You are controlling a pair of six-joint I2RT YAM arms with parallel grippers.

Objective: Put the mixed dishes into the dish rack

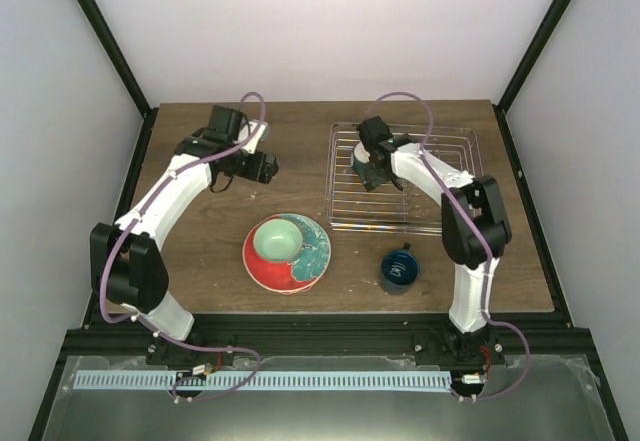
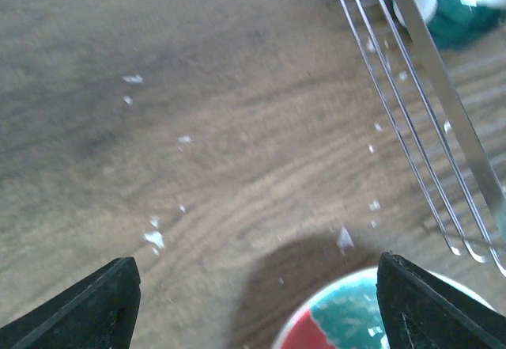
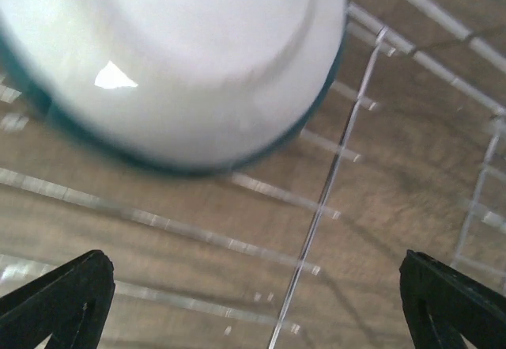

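Between the right gripper's [image 3: 253, 286] fingers lies only rack [image 3: 340, 167] wire with wood under it; its jaws stand wide apart and hold nothing. Just beyond the fingertips, up and left of the gap, sits the cream bowl [image 3: 174, 56], inside the rack, its pale inside turned to the camera and a thin blue edge round it; it is blurred, so whether it leans on a divider cannot be told.

The left gripper [image 2: 253, 286] is likewise spread and empty; low in its gap, nearer the right finger, the rim of the plate [image 2: 356, 321] shows red and teal; beyond that finger run the rack's edge bars, and the table [image 2: 198, 127] fills everything else ahead.

From above, the plate lies close on the base side of the left jaws, with the green bowl [image 1: 277, 238] sitting in its middle; the mug [image 1: 399, 269] stands apart from both, just off the rack's near edge and well back from the right jaws.

The cream bowl looks loaded; the green bowl is probably next, since it must come off before the plate can go. The left jaws are much the nearer to it; being round, it has no long axis, so any point on the rim would serve; the rack lies to their right.
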